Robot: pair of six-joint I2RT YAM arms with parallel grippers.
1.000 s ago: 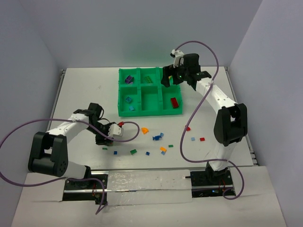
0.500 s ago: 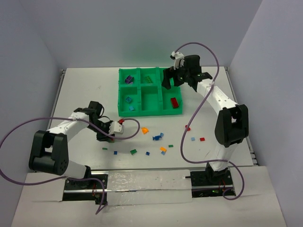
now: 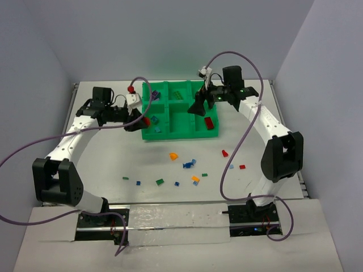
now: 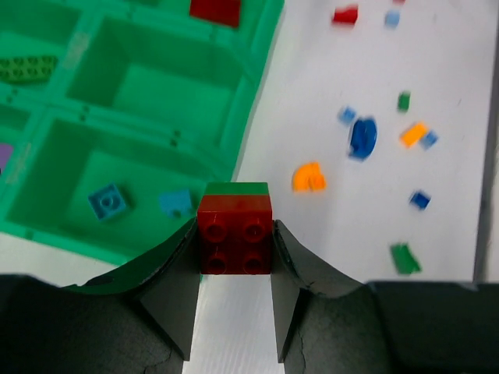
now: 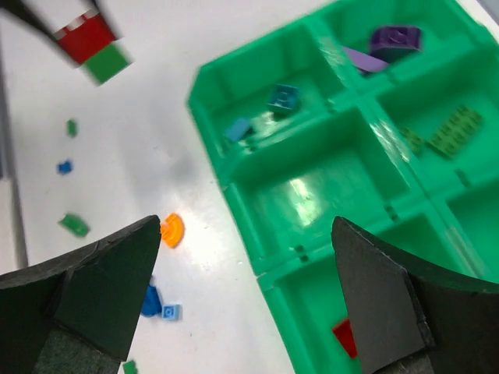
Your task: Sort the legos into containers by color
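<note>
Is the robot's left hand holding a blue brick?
No, the left gripper is pinching a red brick between its two dark fingers, as the left wrist view shows.

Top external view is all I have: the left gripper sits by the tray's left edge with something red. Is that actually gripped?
Observer: Yes. The left wrist view shows the left gripper shut on a red brick, one finger on each side.
Operator: Is it just the one brick?
Observer: No. A green piece is stuck to its far face.
Operator: And is the right arm carrying anything?
Observer: No. The right wrist view shows the right gripper open, with nothing between its fingers.
</note>
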